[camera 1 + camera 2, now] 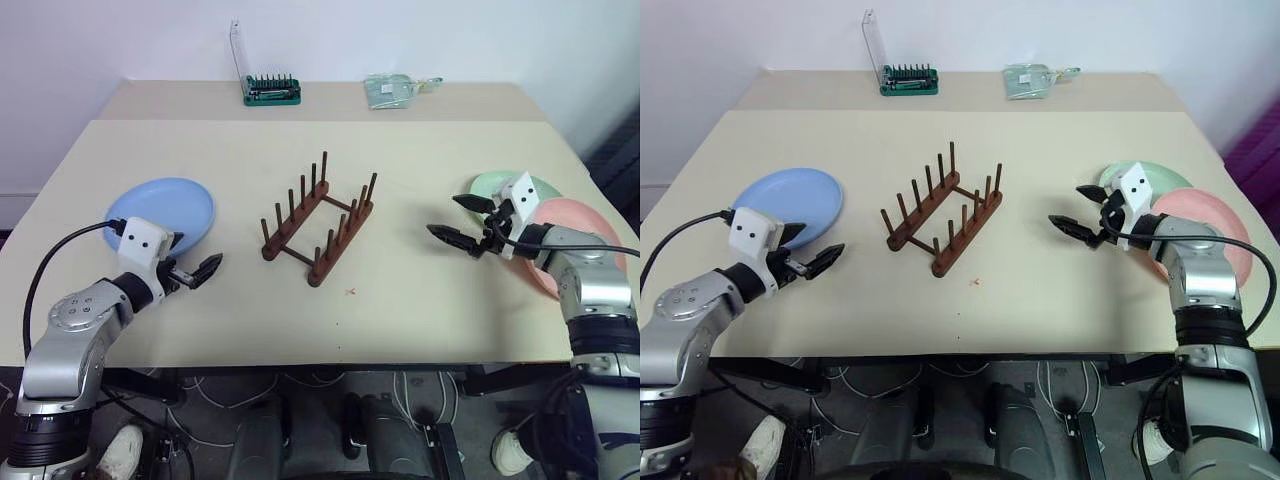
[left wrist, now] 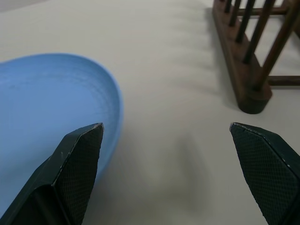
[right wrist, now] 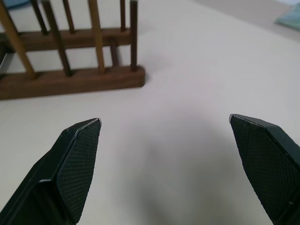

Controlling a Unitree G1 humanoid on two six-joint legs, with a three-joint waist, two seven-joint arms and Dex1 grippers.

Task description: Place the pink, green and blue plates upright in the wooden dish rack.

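Observation:
The light blue plate (image 1: 160, 210) lies flat at the left of the table. My left gripper (image 1: 195, 255) hovers open and empty at its near right rim; in the left wrist view one finger (image 2: 77, 159) stands over the blue plate (image 2: 47, 117). The wooden dish rack (image 1: 320, 225) stands empty in the middle, also seen as the rack (image 2: 253, 56) and the rack (image 3: 70, 79). At the right the green plate (image 1: 497, 184) lies flat, with the pink plate (image 1: 590, 235) in front of it, partly hidden by my right arm. My right gripper (image 1: 443, 215) is open, empty, and points toward the rack.
A green tool holder with a clear lid (image 1: 270, 90) and a clear packet (image 1: 395, 90) sit at the back of the table. A small red mark (image 1: 350, 292) is on the tabletop in front of the rack. The table's front edge runs just below both arms.

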